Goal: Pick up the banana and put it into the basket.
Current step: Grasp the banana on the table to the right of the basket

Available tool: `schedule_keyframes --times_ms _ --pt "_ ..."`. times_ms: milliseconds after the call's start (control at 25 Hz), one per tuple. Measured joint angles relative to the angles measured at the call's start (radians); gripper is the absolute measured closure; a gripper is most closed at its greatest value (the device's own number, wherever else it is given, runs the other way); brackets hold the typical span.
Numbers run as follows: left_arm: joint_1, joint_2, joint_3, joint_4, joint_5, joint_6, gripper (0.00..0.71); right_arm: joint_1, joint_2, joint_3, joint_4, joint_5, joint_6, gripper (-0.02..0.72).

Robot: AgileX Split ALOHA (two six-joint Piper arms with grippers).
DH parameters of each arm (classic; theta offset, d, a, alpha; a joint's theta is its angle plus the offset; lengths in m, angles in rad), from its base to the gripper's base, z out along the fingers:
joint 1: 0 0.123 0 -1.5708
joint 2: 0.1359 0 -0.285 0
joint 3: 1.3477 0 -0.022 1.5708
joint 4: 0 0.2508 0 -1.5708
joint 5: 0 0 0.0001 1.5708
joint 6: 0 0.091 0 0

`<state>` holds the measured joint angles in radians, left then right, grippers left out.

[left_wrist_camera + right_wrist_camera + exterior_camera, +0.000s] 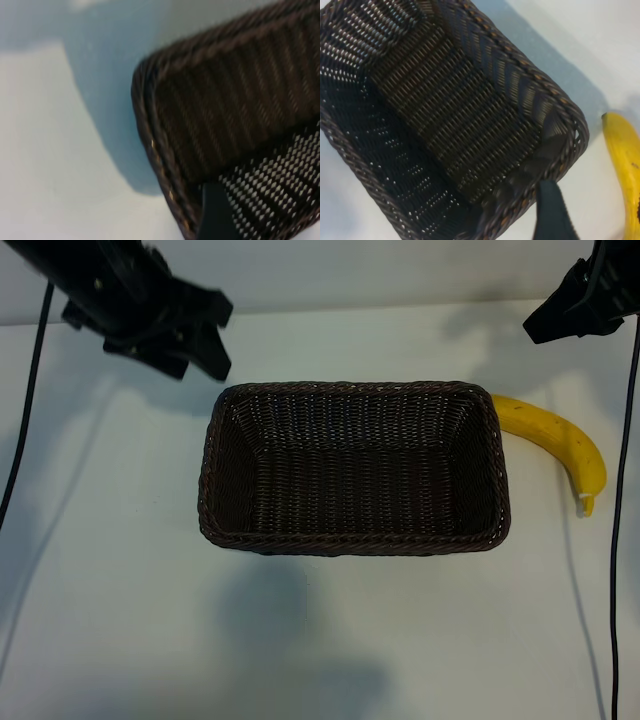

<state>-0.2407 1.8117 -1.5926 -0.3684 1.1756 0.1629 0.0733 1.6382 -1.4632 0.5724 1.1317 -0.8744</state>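
Basket (pixel 225 115) smeared with blur in the left wrist view, far end cut by the frame. Banana (pixel 626 170) sliced off at the right wrist view's edge. Both arms cropped above; right pincer (pixel 580 312) fingertips unreadable there.

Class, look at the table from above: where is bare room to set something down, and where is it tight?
Free: the wide strip of table in front of the basket, the stretch to its left, and the basket's own floor. Tight: the basket's right side, where the banana lies against the rim under the right gripper. The left gripper hangs over the far left corner.
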Motion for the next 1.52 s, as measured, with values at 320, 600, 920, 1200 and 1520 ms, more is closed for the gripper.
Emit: schedule_keyframes --times_ms 320,600,920,1200,1520 --pt "0.033 -0.072 0.177 -0.127 -0.006 0.107 0.184 0.000 0.000 0.000 0.000 -0.001 0.001 0.283" --pt "0.164 -0.146 0.321 -0.197 -0.024 0.187 0.184 0.000 0.000 0.000 0.000 -0.013 0.001 0.283" --pt "0.190 -0.199 0.360 -0.257 -0.048 0.241 0.184 0.000 0.000 0.000 0.000 -0.028 0.000 0.283" --pt "0.190 -0.202 0.360 -0.257 -0.035 0.242 0.184 0.000 0.000 0.000 0.000 -0.028 0.000 0.283" --pt "0.190 -0.202 0.360 -0.257 -0.032 0.247 0.184 0.000 0.000 0.000 0.016 -0.029 0.000 0.287"
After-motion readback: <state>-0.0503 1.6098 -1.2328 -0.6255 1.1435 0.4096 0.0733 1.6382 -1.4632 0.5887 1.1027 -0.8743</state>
